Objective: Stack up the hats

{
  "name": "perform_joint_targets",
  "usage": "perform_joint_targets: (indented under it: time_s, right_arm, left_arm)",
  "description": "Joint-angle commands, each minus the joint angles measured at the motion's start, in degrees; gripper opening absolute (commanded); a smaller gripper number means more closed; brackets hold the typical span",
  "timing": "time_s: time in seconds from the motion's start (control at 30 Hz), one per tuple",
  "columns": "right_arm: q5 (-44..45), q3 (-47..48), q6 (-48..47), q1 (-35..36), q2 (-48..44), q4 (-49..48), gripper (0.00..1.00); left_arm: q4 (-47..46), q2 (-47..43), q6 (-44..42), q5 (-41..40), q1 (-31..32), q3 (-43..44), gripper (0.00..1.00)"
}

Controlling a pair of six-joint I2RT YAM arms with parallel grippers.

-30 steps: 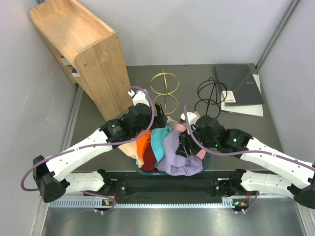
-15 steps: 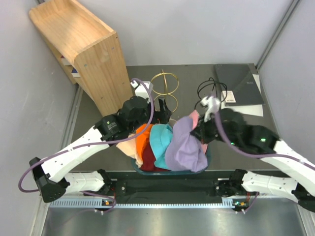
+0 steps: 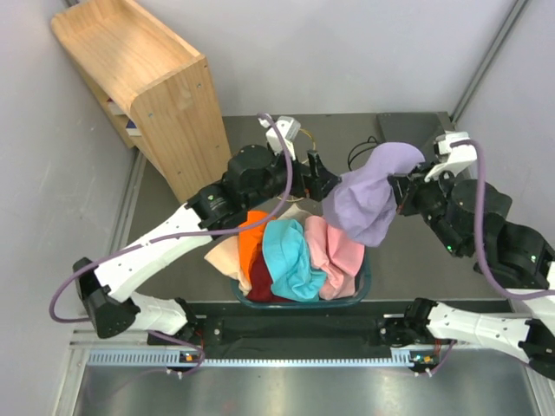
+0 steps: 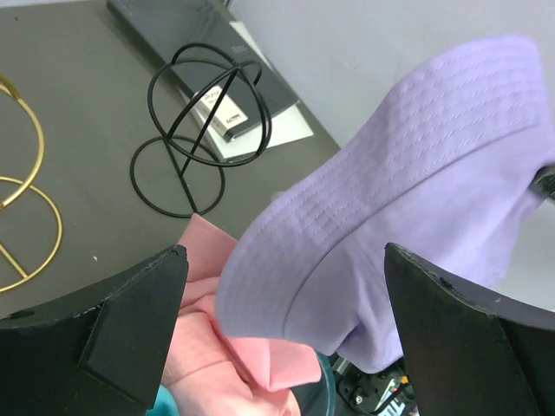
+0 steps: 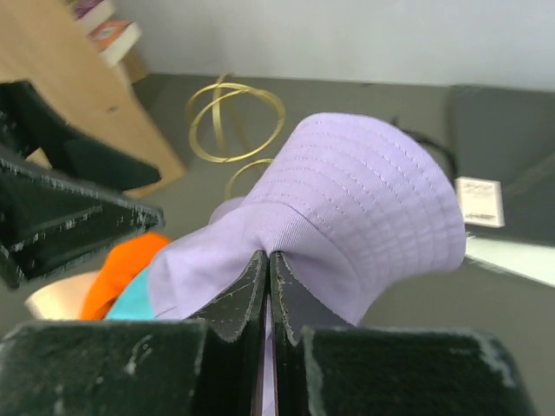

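Observation:
My right gripper (image 5: 269, 260) is shut on a fold of the lavender hat (image 5: 364, 217). The lavender hat (image 3: 368, 198) hangs in the air over the right end of the dark teal tub (image 3: 365, 276). In the tub lie the pink hat (image 3: 336, 250), the teal hat (image 3: 286, 258), the orange hat (image 3: 252, 239), a maroon one (image 3: 260, 283) and a pale peach one (image 3: 225, 254). My left gripper (image 3: 317, 172) hovers open just left of the lavender hat. In the left wrist view the left gripper (image 4: 284, 256) has the lavender hat's brim (image 4: 364, 217) in front of its wide jaws, with pink fabric (image 4: 225, 347) below.
A wooden shelf unit (image 3: 165, 95) stands at the back left. A gold wire frame (image 5: 234, 121) and a black wire frame (image 4: 204, 130) stand behind the tub. A dark flat case on white paper (image 3: 416, 139) lies at the back right.
The right gripper has shut on the lavender hat and lifted it up and to the right, out of the tub. The left arm has risen and swung toward the back, still open.

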State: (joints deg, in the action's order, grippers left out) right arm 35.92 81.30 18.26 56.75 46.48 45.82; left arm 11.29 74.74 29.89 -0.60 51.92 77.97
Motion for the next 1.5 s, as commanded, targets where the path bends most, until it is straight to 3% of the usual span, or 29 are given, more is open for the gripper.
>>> perform_joint_targets:
  time_s: [0.0, 0.1, 0.2, 0.3, 0.43, 0.7, 1.13, 1.47]
  right_arm:
    - [8.8, -1.3, -8.1, -5.0, 2.0, -8.8, 0.0]
    - [-0.1, -3.7, -9.0, -12.5, 2.5, -11.8, 0.0]
    - [-12.4, -5.0, -9.9, -25.9, 4.2, -15.8, 0.0]
    - [-21.4, -4.4, -10.9, -31.9, 7.1, -19.0, 0.0]
    - [-32.4, -2.6, -11.0, -37.1, 11.6, -21.5, 0.0]
    - [-44.5, 4.7, -12.0, -45.4, 23.3, -24.1, 0.0]
    - [-46.0, 15.7, -15.8, -48.8, 41.7, -22.3, 0.0]
    - [-44.7, 19.2, -17.2, -51.8, 49.5, -21.4, 0.0]
  left_arm:
    - [-4.0, 3.4, -1.6, 1.1, -0.2, 4.9, 0.99]
    - [-2.9, 5.5, -3.3, 1.1, -0.2, 7.4, 0.99]
    - [-1.3, 7.2, -4.7, 1.1, -0.3, 9.6, 0.99]
    - [-0.1, 7.1, -6.3, 1.1, -0.3, 10.6, 0.99]
    - [0.8, 5.4, -7.2, -3.2, -0.4, 9.5, 0.99]
    - [0.8, 3.3, -8.1, -6.0, -1.3, 6.1, 0.99]
    - [1.8, 12.5, -8.7, -2.1, -3.0, 13.0, 0.99]
    - [-0.5, 22.9, -5.4, 5.2, -6.8, 19.5, 0.99]
